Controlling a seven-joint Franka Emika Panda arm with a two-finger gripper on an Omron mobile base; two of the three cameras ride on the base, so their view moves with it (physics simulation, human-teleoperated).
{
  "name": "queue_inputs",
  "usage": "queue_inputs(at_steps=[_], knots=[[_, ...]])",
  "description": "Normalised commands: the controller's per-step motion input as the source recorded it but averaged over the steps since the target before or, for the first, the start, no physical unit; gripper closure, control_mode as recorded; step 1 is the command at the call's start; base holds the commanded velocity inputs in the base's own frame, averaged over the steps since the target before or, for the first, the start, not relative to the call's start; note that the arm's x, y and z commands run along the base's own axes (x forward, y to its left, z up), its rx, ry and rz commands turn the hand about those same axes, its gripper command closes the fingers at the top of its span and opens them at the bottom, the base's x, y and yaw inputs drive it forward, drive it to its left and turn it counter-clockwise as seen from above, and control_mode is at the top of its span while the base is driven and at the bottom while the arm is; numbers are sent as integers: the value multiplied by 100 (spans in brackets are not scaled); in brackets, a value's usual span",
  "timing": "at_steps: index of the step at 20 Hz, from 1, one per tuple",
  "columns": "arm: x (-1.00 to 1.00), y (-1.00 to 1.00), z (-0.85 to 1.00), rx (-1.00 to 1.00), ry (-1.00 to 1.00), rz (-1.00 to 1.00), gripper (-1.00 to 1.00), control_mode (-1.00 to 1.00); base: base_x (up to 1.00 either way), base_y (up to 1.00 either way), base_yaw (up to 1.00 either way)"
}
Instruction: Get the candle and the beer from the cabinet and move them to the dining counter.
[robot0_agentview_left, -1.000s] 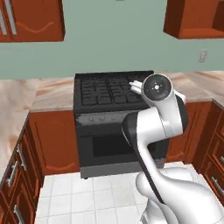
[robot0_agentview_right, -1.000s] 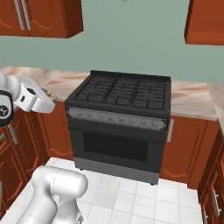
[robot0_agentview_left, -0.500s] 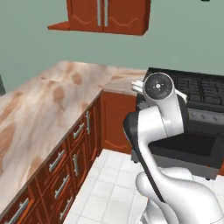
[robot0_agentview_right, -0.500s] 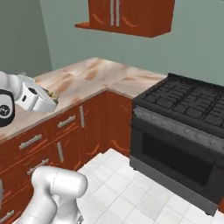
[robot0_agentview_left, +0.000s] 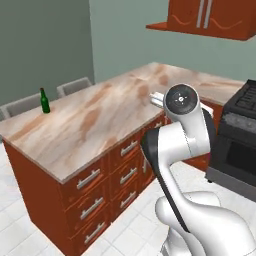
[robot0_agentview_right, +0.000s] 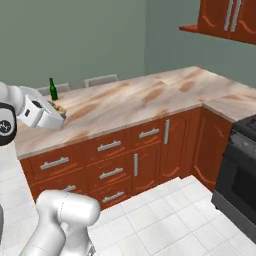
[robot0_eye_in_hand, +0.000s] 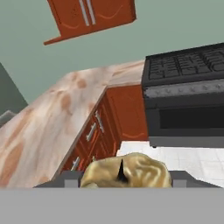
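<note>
1. The end effector (robot0_eye_in_hand: 124, 177) pinches the tan candle (robot0_eye_in_hand: 127, 171) between its two fingertips, held in the air.
2. Far beyond it, the green beer (robot0_agentview_left: 45, 101) bottle stands upright on the marble bench (robot0_agentview_left: 95, 125).
3. The wooden cabinet (robot0_eye_in_hand: 89, 18) hangs on the wall high above it.
4. A black stove (robot0_eye_in_hand: 188, 94) stands ahead of it.

black stove (robot0_eye_in_hand: 188, 94), grey stools (robot0_agentview_left: 72, 86), white floor tiles (robot0_agentview_right: 165, 220)

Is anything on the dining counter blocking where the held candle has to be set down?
Nothing visible blocks it. The gripper holds the candle, and the dining counter carries just the beer, standing upright near its far end by the stools, with broad bare marble on this side of it.
</note>
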Motion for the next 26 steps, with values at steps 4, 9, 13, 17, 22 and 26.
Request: queue_inputs(at_steps=[4,9,13,17,22,26], knots=[[0,0,0,0,0,0,100,100,-59,49,52],[0,0,0,0,0,0,100,100,-30,88,18],[0,0,0,0,0,0,100,100,-1,92,-1],[0,0,0,0,0,0,100,100,6,87,-7],[0,0,0,0,0,0,100,100,26,79,-16],[0,0,0,0,0,0,100,100,34,73,-20]])
